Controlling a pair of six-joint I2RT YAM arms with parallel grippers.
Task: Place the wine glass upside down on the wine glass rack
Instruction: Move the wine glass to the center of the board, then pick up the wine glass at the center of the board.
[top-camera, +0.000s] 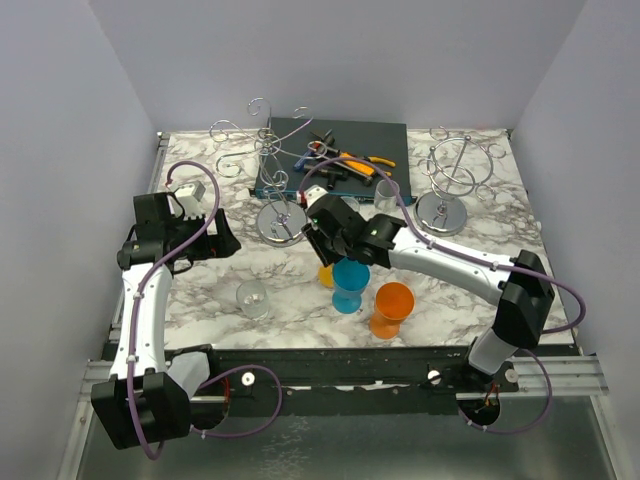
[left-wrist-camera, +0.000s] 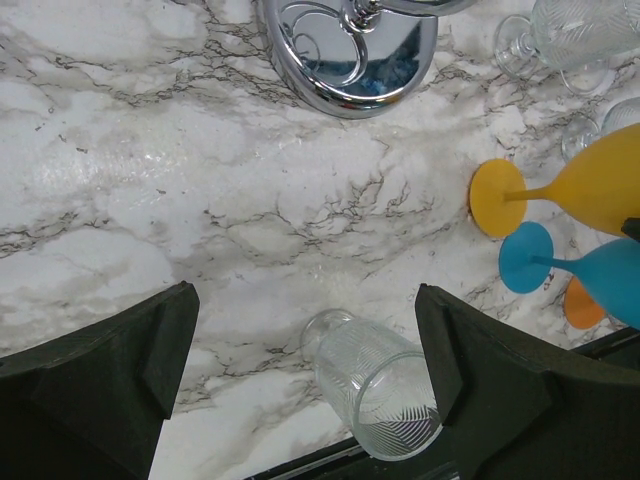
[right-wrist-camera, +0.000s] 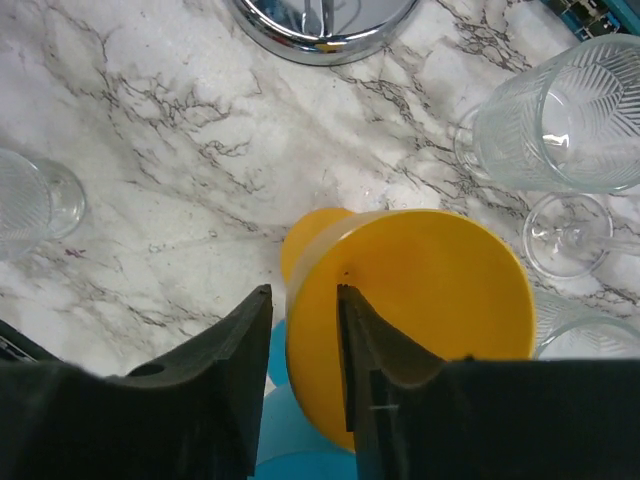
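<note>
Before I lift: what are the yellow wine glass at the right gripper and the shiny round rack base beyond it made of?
Yellow wine glass: likely plastic, looks opaque with a satin finish; even colour, only soft, dull highlights. Shiny round rack base: polished metal, seemingly chrome-plated; it mirrors its surroundings sharply. Neither can be confirmed by look alone.
</note>
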